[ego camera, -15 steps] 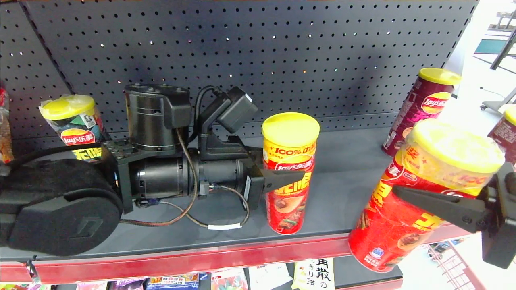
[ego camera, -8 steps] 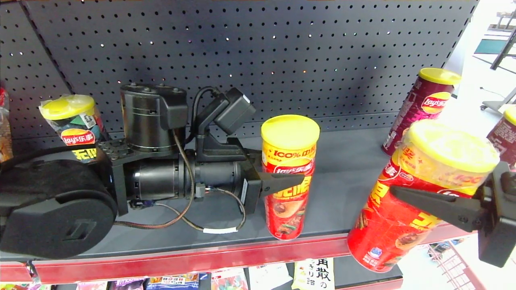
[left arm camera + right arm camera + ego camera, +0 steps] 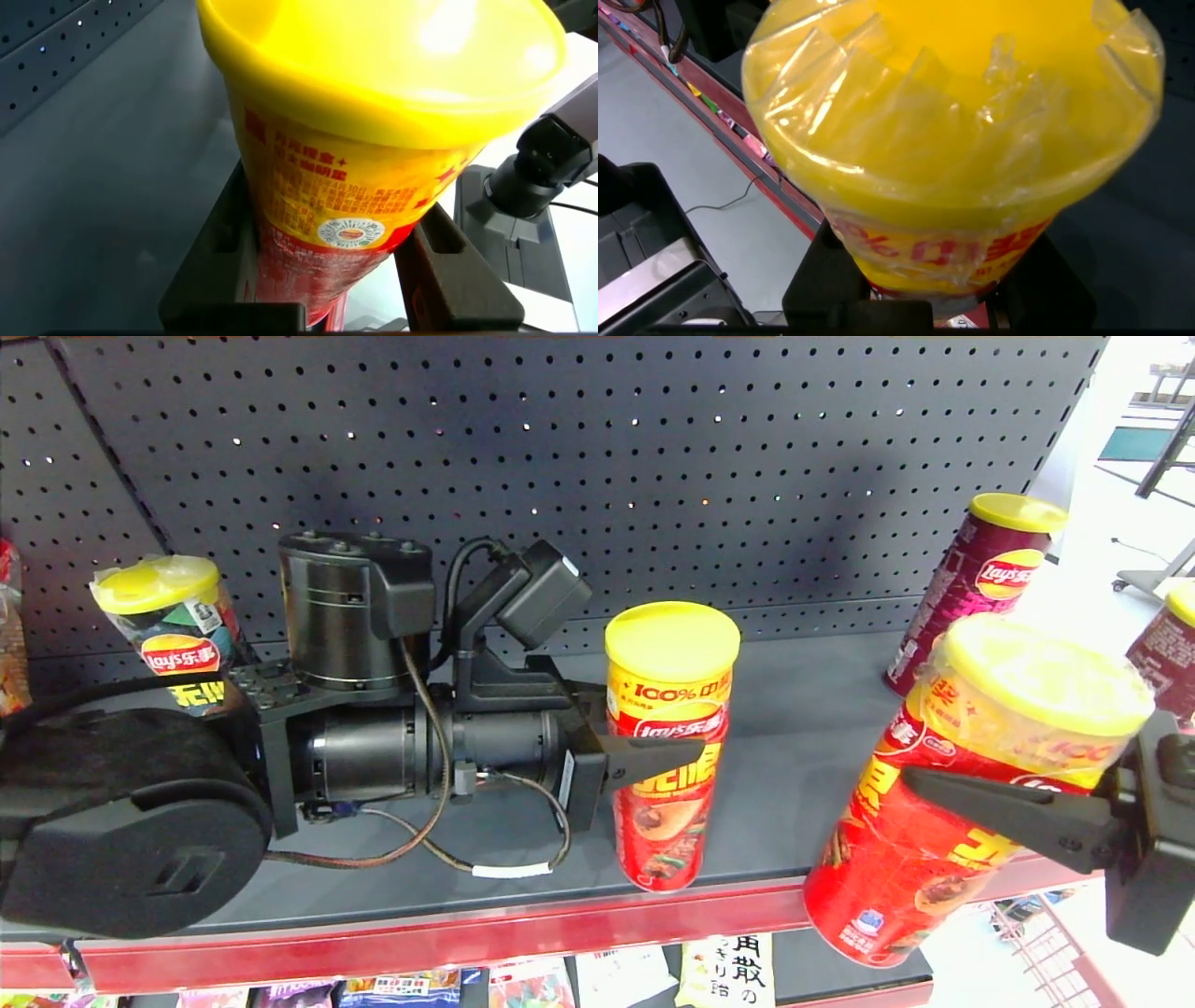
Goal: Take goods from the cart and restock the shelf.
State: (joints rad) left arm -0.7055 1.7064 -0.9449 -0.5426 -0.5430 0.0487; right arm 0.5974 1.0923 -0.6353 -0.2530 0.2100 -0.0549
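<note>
A red chip can with a yellow lid (image 3: 668,821) stands upright on the grey shelf (image 3: 803,747), near its red front rail. My left gripper (image 3: 677,744) comes in from the left and is shut on the can's upper half. In the left wrist view its fingers (image 3: 222,252) flank the can (image 3: 374,140). A second red chip can (image 3: 924,859), lid wrapped in clear film, hangs tilted just off the shelf's front right. My right gripper (image 3: 980,779) is shut on it from the right. The right wrist view looks down on that can (image 3: 952,121).
A dark can with a yellow lid (image 3: 168,607) stands at the back left behind my left arm. A maroon can (image 3: 980,588) stands at the back right, with another (image 3: 1167,644) at the right edge. Perforated panel (image 3: 653,457) backs the shelf. Snack packets (image 3: 728,971) lie on the shelf below.
My left arm and its can shifted slightly left and toward the shelf's front edge, then held still. The right gripper's can barely moved.
</note>
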